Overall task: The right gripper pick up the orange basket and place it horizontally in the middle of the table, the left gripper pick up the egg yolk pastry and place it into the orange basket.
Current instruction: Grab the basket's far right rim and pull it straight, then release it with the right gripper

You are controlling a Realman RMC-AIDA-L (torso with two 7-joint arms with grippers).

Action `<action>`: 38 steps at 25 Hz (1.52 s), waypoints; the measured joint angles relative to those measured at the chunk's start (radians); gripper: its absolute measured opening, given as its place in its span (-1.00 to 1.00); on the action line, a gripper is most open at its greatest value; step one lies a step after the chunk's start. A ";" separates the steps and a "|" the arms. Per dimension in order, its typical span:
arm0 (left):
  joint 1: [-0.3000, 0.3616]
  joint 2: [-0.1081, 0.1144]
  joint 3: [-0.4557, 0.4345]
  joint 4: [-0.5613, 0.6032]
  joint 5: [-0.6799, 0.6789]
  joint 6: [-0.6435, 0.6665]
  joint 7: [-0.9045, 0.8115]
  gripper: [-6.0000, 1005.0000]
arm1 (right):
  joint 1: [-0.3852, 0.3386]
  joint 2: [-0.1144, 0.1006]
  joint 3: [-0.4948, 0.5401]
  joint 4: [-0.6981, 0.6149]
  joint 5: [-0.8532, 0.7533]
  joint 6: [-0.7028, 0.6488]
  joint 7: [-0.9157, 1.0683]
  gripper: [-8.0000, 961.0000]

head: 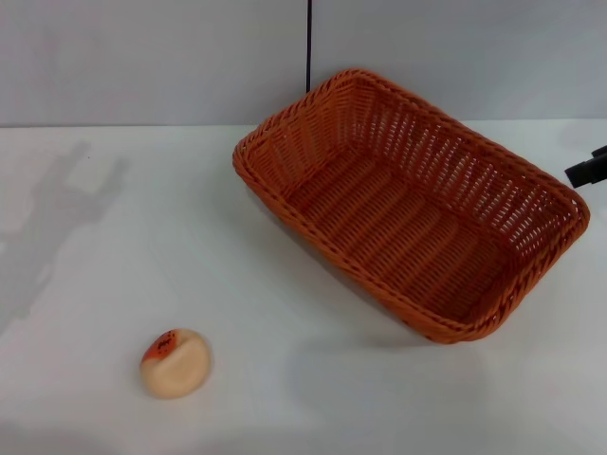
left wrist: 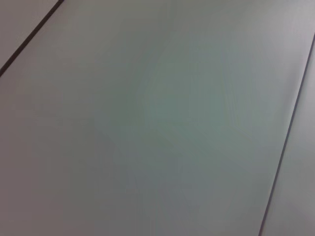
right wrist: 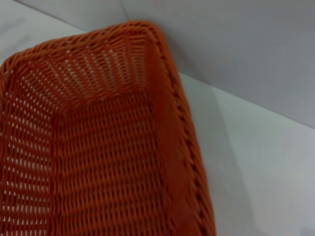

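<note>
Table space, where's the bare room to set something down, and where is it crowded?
Bare table spans the left, from the wall down to the egg yolk pastry, plus the front strip below the orange basket. The right side is crowded: the basket fills it, with the right gripper at its far end.

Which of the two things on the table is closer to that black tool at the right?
The orange basket; the right tool sits beside its rim, far from the pastry.

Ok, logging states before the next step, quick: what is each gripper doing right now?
Left gripper: not in view.
Right gripper: only a tip shows beside the orange basket; open or shut cannot be told.
</note>
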 joint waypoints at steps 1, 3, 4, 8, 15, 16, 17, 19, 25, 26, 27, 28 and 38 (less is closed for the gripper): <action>0.000 0.000 0.000 0.000 0.000 0.002 0.001 0.60 | 0.002 0.007 -0.015 -0.002 0.000 0.003 0.000 0.22; 0.000 0.000 0.001 0.000 0.000 0.005 0.002 0.60 | 0.003 0.010 -0.021 -0.002 0.000 0.004 0.002 0.22; 0.000 0.000 0.002 0.000 0.000 0.009 0.003 0.60 | 0.007 0.019 -0.029 0.002 -0.005 0.007 0.004 0.22; -0.002 0.000 0.003 0.000 0.000 0.015 0.003 0.60 | 0.016 0.040 -0.031 0.005 -0.046 0.015 0.006 0.22; -0.014 0.000 0.003 -0.003 0.000 0.027 0.000 0.60 | 0.041 0.090 -0.030 0.006 -0.156 0.051 0.007 0.21; -0.018 0.000 0.003 -0.003 0.000 0.029 0.000 0.60 | 0.042 0.092 -0.030 0.007 -0.158 0.054 0.007 0.21; -0.018 0.000 0.003 -0.003 0.000 0.029 0.000 0.60 | 0.043 0.093 -0.030 0.007 -0.158 0.057 0.007 0.21; -0.021 0.000 0.003 -0.005 0.000 0.037 -0.001 0.60 | 0.045 0.099 -0.030 0.007 -0.158 0.064 0.006 0.21; -0.022 0.000 0.003 -0.006 0.000 0.046 -0.001 0.60 | 0.047 0.108 -0.053 0.008 -0.154 0.075 0.000 -0.21; -0.023 0.000 0.003 -0.006 0.000 0.048 -0.001 0.60 | 0.048 0.112 -0.061 0.009 -0.154 0.081 -0.001 -0.27; -0.023 0.000 0.003 -0.006 0.000 0.049 0.000 0.60 | 0.048 0.112 -0.061 0.009 -0.154 0.081 -0.001 -0.33; -0.023 0.000 0.003 -0.006 0.000 0.049 0.000 0.60 | 0.048 0.113 -0.063 0.009 -0.154 0.082 -0.001 -0.40; -0.016 0.000 0.003 -0.006 0.000 0.049 0.002 0.60 | 0.039 0.120 -0.066 0.004 -0.125 0.078 -0.002 -0.59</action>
